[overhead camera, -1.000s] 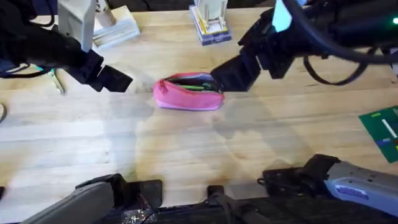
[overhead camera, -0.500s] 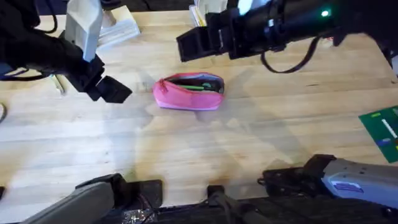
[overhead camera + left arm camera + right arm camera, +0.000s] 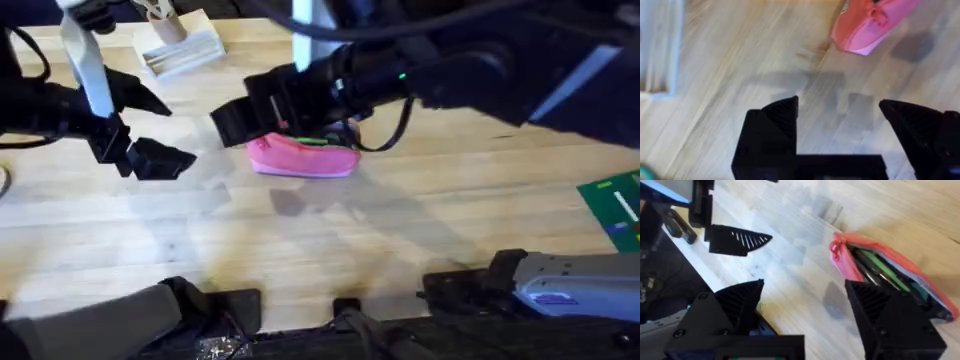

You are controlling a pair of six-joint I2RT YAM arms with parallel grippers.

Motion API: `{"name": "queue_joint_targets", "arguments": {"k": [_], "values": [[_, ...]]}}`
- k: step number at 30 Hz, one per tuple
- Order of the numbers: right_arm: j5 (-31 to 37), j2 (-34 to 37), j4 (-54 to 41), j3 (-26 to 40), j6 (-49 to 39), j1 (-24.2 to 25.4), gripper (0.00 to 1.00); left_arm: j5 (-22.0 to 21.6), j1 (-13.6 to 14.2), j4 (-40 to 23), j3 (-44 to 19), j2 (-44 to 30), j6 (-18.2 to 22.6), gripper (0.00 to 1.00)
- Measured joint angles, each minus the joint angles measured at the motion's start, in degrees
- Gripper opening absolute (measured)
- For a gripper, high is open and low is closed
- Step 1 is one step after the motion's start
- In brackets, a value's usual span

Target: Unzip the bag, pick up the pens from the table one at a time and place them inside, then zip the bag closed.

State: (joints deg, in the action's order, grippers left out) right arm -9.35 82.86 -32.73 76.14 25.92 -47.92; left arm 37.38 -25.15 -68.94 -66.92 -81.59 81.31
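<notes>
While the overhead view hides the mouth of the bag (image 3: pixel 303 157) behind the right gripper (image 3: pixel 232 118), the right wrist view looks straight into it: the zipper stands open and pens (image 3: pixel 879 268), green and dark, lie inside along the bag's length. The bag rests on the tabletop (image 3: pixel 400 240), its long axis running roughly side to side in the overhead view, opening facing up and away from the arm bases. The right gripper hangs over the bag's left end with jaws released and nothing between them. The left gripper (image 3: pixel 150 130) is beside the bag to its left, well apart from it, jaws spread and empty; its wrist view catches one pink end of the bag (image 3: pixel 872 25), the remainder cut off at the frame edge. How many pens lie in the bag cannot be made out.
</notes>
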Motion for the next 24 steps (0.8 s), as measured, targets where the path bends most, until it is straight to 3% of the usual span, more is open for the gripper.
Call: {"name": "queue_joint_targets", "arguments": {"k": [5, 11, 18, 24], "values": [[2.9, 3.1, 3.1, 0.0, 1.1, -2.9, 0.998, 4.4, -0.5, -2.0, 0.0, -6.2, 8.3, 0.994], [5.0, 6.9, 4.1, 0.0, 2.0, -4.7, 0.998, 6.5, -0.5, -2.0, 0.0, -13.3, 14.9, 0.994], [8.8, 10.3, 4.1, 0.0, 6.2, -5.4, 0.998, 8.4, -0.5, -1.8, 0.0, -17.0, 19.9, 0.994], [10.0, 13.0, 4.4, 0.0, 10.3, -5.4, 0.997, 9.6, -0.5, -1.8, 0.0, -17.1, 21.4, 0.994]]}}
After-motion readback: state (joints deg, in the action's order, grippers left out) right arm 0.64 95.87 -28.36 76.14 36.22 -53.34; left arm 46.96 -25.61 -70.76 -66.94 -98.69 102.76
